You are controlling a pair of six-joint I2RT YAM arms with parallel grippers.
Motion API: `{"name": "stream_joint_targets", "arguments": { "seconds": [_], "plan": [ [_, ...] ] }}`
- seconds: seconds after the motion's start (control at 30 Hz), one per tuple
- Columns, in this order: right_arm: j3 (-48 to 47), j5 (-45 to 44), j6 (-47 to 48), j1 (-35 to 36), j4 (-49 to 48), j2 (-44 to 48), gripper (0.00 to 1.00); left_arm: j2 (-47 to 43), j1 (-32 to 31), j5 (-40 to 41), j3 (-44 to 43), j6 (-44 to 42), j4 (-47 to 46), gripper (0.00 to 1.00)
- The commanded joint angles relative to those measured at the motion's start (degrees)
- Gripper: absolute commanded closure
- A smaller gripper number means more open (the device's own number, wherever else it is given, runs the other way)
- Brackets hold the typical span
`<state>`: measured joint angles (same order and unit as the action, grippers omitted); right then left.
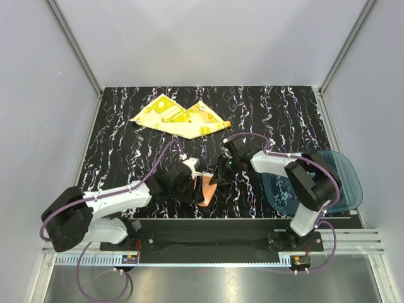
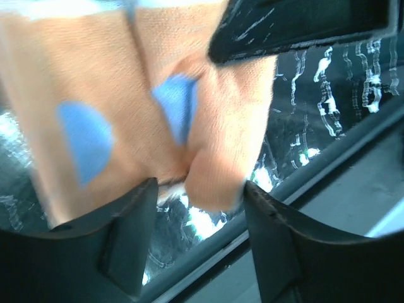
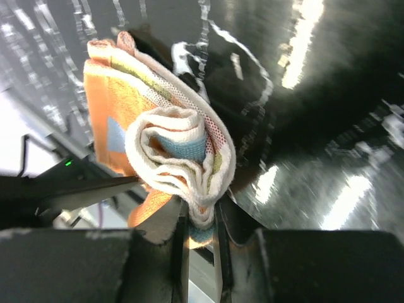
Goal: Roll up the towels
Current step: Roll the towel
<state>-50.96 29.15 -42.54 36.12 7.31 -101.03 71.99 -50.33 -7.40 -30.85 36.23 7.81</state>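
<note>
Top: orange towel (image 1: 207, 190) bunched near the worktop's (image 1: 126, 151) front edge, between both arm tips. Yellow towel (image 1: 178, 117) lies at the far side, well apart. Blue tray (image 1: 346, 165) at right.
Left wrist: left tool (image 2: 199, 189) spread, orange towel's end between its fingers.
Right wrist: right tool (image 3: 199, 221) pinching the rolled orange towel's lower edge.

From above, the left gripper (image 1: 201, 182) and right gripper (image 1: 218, 178) hide most of the orange towel (image 1: 206, 193). The left wrist camera shows it blurred and cut off at the top. The right arm (image 1: 306, 180) covers part of the blue tray (image 1: 350, 183).
</note>
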Motion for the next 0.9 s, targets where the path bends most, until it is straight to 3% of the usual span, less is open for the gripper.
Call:
{"name": "stream_joint_targets", "arguments": {
  "seconds": [0.0,0.13,0.23,0.43,0.87],
  "plan": [
    [-3.00,-10.33,3.17,1.50,12.80,2.86,0.98,-2.11,-4.07,16.66,-6.31,-2.48,13.70,0.38],
    [-4.67,-12.62,2.21,2.73,16.85,2.95,1.00,-0.54,-13.28,30.05,-12.99,-1.25,22.14,0.37],
    [-6.25,-13.24,1.85,3.87,18.43,2.25,1.00,2.35,-18.91,35.87,-16.87,-1.16,22.95,0.37],
    [-8.01,-13.59,1.32,4.66,19.49,1.98,1.00,10.43,-24.37,37.11,-21.79,-1.77,19.70,0.35],
    [-7.93,-12.36,1.32,4.66,18.97,2.16,1.00,22.14,-25.61,35.26,-24.17,-0.90,15.21,0.34]
  ]
}}
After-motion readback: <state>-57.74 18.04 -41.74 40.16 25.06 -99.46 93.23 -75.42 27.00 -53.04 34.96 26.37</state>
